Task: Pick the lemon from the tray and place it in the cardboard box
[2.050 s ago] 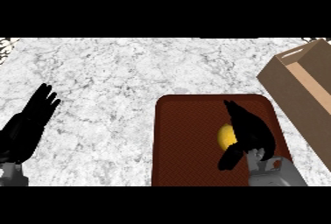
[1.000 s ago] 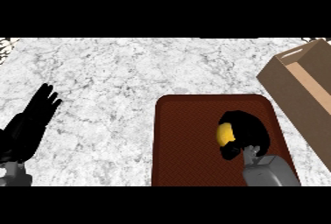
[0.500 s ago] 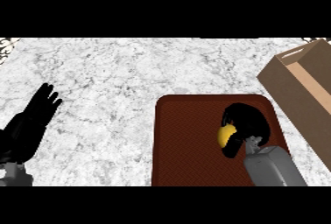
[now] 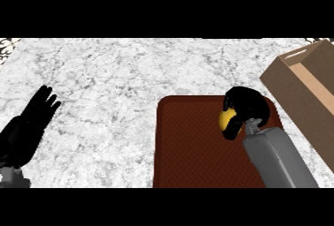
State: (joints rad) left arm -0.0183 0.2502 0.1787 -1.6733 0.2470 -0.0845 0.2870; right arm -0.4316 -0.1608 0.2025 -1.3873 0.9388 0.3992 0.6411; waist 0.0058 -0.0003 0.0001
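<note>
Lemon (image 4: 228,120) is gripped in the curled right hand (image 4: 245,106) at the tray's (image 4: 189,154) far right corner; cardboard box (image 4: 294,81) is seen at two o'clock, nearer than to the left hand (image 4: 29,128).

You've got a white marble counter (image 4: 130,79) with grey veining, lit evenly, spreading ahead of the left hand (image 4: 29,128) and off to its right. Far ahead of that hand, at the corner, a speckled darker patch (image 4: 8,44).
</note>
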